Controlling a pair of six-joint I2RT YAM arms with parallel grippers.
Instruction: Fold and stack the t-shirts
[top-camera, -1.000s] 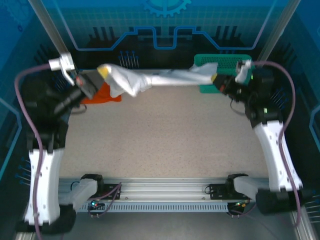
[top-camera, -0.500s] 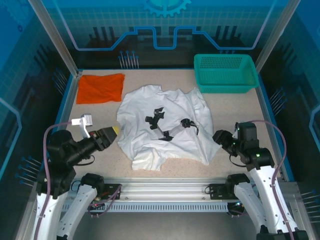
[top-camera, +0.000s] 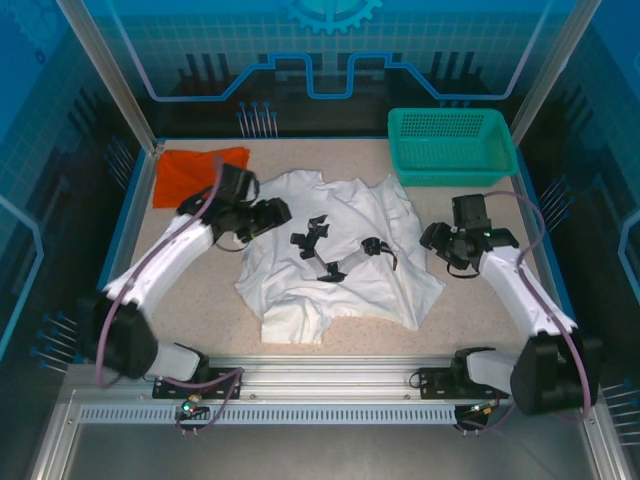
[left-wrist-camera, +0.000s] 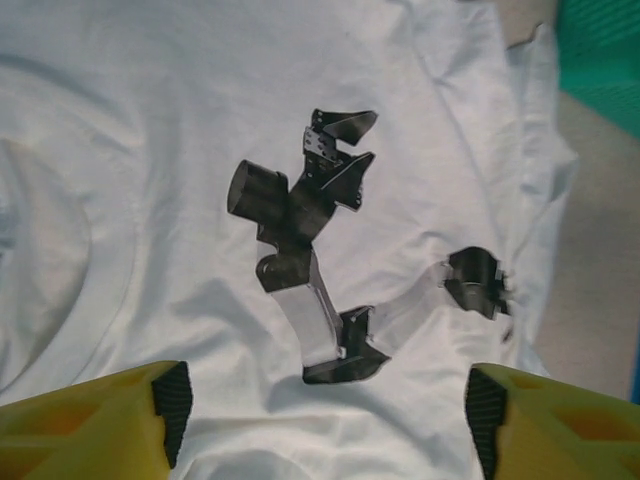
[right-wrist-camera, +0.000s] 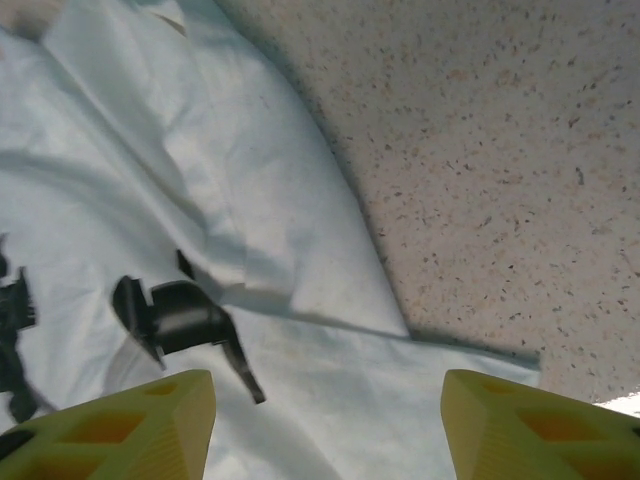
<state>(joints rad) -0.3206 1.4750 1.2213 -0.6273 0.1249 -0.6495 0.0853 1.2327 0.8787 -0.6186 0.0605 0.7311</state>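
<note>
The white t-shirt (top-camera: 335, 265) lies spread and creased in the middle of the table, its black graphic (top-camera: 325, 245) facing up. The orange-red cloth (top-camera: 188, 170) lies flat at the back left corner. My left gripper (top-camera: 280, 212) hovers over the white shirt's left shoulder area, open. In the left wrist view its yellow fingers (left-wrist-camera: 95, 420) stand wide apart above the white shirt (left-wrist-camera: 150, 150) and its graphic (left-wrist-camera: 305, 230), holding nothing. My right gripper (top-camera: 430, 238) sits at the shirt's right edge, open, over the white cloth (right-wrist-camera: 300, 400).
A teal mesh basket (top-camera: 452, 147) stands at the back right, its corner visible as the basket (left-wrist-camera: 600, 50) in the left wrist view. Bare speckled table (right-wrist-camera: 500, 150) lies right of the shirt. Metal frame posts and a rail border the table.
A second ago both grippers held the white shirt stretched in the air at the back. It now lies on the table, both grippers have opened, and the arms have come back over its sides.
</note>
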